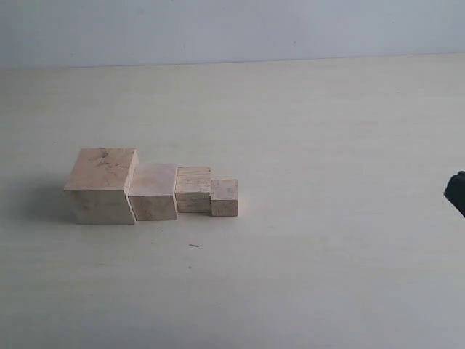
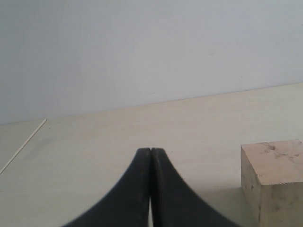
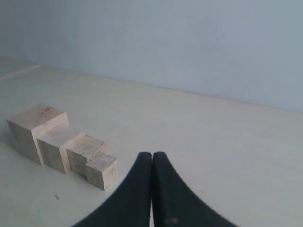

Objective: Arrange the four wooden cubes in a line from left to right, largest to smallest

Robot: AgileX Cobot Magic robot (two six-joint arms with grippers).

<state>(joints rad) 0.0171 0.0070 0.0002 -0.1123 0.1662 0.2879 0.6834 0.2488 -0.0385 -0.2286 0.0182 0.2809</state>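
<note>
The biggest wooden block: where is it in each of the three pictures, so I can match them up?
Exterior view: biggest block at the left end of the row, against the second block.
Left wrist view: block beside the shut left gripper, cut off by the picture's edge; no others show.
Right wrist view: block at the row's far end, farthest from the shut right gripper.
Shared landmark: dark specks on its top face.
</note>
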